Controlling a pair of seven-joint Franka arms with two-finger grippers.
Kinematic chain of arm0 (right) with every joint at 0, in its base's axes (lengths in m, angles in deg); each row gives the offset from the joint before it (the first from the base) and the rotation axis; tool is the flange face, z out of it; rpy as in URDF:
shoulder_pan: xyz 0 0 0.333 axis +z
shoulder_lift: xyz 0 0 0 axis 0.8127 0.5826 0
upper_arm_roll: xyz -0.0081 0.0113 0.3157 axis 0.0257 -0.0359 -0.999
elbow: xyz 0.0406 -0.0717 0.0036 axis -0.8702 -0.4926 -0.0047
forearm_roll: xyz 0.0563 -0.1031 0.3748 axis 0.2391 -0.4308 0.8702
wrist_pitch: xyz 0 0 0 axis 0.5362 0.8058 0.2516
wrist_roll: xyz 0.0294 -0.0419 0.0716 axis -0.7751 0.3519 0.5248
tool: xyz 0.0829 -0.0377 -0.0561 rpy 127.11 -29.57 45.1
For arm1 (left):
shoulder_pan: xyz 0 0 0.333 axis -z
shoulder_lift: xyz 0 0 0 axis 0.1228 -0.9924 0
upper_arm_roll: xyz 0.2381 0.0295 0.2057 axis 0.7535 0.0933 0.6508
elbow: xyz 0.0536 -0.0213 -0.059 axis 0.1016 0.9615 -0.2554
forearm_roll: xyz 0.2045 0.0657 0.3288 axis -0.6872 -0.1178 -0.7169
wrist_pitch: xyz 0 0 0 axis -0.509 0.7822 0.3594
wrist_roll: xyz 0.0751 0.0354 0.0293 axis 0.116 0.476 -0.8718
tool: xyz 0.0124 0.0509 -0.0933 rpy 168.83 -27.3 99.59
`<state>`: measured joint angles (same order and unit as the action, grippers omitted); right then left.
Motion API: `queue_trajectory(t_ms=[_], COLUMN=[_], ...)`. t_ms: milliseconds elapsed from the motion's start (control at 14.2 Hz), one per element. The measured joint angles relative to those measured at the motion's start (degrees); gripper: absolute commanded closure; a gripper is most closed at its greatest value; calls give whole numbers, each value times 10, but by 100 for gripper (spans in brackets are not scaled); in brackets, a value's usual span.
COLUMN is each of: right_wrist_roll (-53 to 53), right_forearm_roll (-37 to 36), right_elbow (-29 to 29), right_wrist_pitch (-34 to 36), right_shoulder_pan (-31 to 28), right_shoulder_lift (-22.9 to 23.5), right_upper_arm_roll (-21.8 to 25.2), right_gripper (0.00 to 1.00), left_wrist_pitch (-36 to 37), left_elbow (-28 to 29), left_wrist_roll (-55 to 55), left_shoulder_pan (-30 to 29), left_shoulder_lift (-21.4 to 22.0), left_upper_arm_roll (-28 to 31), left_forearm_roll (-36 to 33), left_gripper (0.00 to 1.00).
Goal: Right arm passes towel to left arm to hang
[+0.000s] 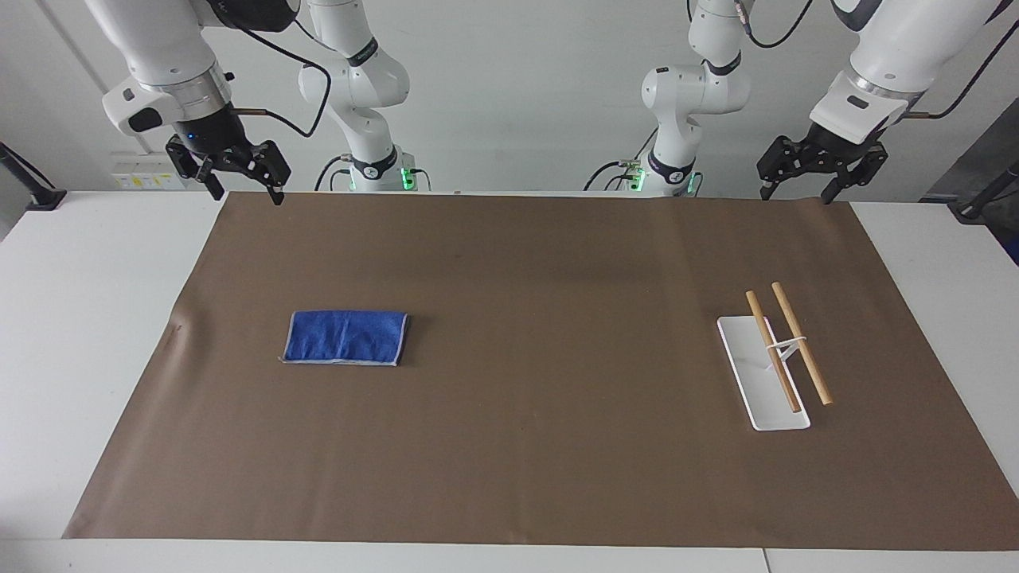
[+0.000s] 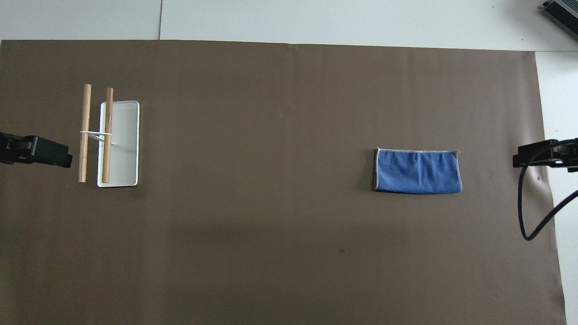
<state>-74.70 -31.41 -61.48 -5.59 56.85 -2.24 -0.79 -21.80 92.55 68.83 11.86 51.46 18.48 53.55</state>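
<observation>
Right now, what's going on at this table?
Nothing is being handled yet. The blue towel lies flat and folded on the brown mat, toward the right arm's end. The white rack with two wooden rods stands toward the left arm's end. The right end effector and the left end effector both hang open and empty, raised over the middle of the mat's two short ends.

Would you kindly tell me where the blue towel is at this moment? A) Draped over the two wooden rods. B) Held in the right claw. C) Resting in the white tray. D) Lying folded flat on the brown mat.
D: the towel lies folded flat on the brown mat toward the right arm's end, while the right claw hangs apart from it, open and empty.
</observation>
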Motion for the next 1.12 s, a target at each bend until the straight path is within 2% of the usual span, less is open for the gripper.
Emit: queue_trajectory(t_ms=[421, 632, 843, 1124], right_wrist_roll=[0, -1, -19, -21], right_forearm_roll=[0, 2, 2, 2], right_elbow=[-3, -25, -71, -160], right_wrist_pitch=[-4, -33, -87, -202], right_shoulder_pan=[0, 9, 27, 36], right_shoulder_lift=[0, 0, -2, 2], right_upper_arm_roll=[0, -1, -2, -2], right_gripper=[0, 0, 0, 0], left_wrist_pitch=[0, 0, 0, 0], left_elbow=[0, 0, 0, 0], left_wrist_roll=[0, 0, 0, 0], left_shoulder_pan=[0, 0, 0, 0], left_shoulder_lift=[0, 0, 0, 0], left_upper_arm_roll=[0, 0, 0, 0], left_forearm_roll=[0, 0, 0, 0], left_gripper=[0, 0, 0, 0])
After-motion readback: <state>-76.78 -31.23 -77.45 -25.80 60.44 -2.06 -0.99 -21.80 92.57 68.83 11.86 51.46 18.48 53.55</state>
